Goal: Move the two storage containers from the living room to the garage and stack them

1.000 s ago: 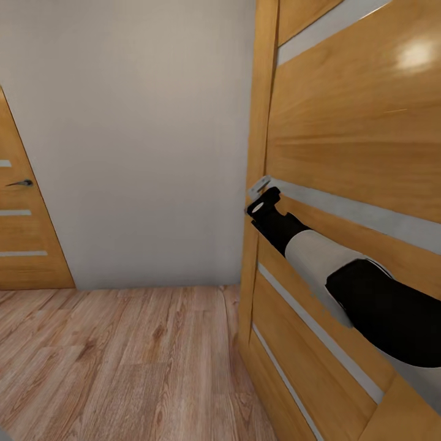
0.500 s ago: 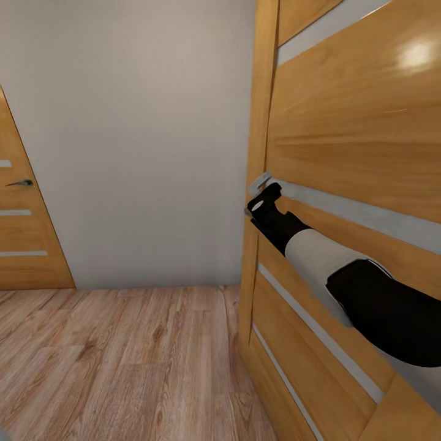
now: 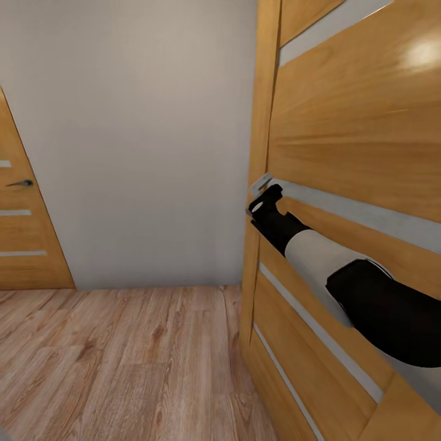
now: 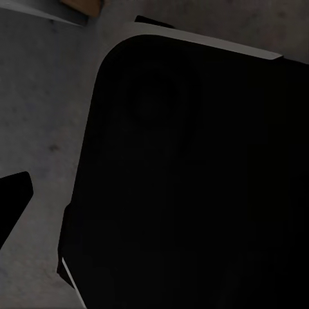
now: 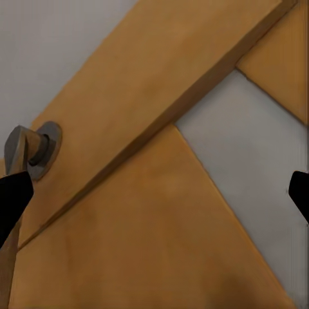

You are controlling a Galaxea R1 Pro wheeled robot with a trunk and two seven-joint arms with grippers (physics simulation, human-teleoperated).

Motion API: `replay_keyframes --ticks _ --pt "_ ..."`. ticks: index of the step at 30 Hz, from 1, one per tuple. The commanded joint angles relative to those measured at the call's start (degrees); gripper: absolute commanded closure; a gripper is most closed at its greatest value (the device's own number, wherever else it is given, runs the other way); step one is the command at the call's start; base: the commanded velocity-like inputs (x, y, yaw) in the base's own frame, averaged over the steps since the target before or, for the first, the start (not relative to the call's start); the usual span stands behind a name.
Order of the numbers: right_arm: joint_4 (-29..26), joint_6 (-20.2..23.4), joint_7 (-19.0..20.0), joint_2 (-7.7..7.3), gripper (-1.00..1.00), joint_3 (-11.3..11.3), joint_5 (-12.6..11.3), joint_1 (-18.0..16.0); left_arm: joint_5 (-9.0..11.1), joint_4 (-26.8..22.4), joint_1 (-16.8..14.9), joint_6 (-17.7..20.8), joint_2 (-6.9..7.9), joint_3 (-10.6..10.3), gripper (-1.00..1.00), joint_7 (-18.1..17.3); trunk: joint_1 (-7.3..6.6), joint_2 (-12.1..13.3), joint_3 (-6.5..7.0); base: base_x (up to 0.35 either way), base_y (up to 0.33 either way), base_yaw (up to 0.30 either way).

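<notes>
Since a second ago, the right gripper [image 3: 262, 199] has edged slightly up along the wooden panel door [image 3: 355, 153], by its handle [image 3: 260, 182]; wood-plank floor [image 3: 122, 361] lies left. Left wrist view: dark robot body over grey floor; fingers' state unclear. Right wrist view: fingers [image 5: 11, 193] spread apart, door handle [image 5: 29, 149] beside one. Containers unseen.

head cam looks down along right arm at door [image 3: 355, 141], right wrist cam close on same door & handle [image 5: 29, 151]
</notes>
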Motion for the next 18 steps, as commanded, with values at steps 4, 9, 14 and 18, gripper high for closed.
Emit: replay_keyframes --ticks 4,9,14,18 --pt "-0.1 0.4 -0.1 0.0 -1.0 0.8 0.1 0.0 0.3 -0.1 0.0 -0.1 0.04 0.0 -1.0 0.0 0.0 0.0 -0.05 0.035 -0.169 0.0" --pt "-0.1 0.4 -0.1 0.0 -1.0 1.5 0.0 0.0 0.3 -0.1 0.0 -0.1 0.07 0.1 -1.0 0.0 0.0 0.0 -0.05 0.019 -0.07 0.0" --pt "-0.2 0.4 -0.1 0.0 -1.0 1.4 -0.2 0.0 0.3 -0.1 0.0 -0.1 0.02 0.1 -1.0 0.0 0.0 0.0 -0.05 0.003 -0.009 0.0" --pt "-0.2 0.4 -0.1 0.0 -1.0 1.4 -0.5 0.0 0.3 -0.1 0.0 -0.1 0.02 0.1 -1.0 0.0 0.0 0.0 -0.05 0.002 -0.001 0.0"
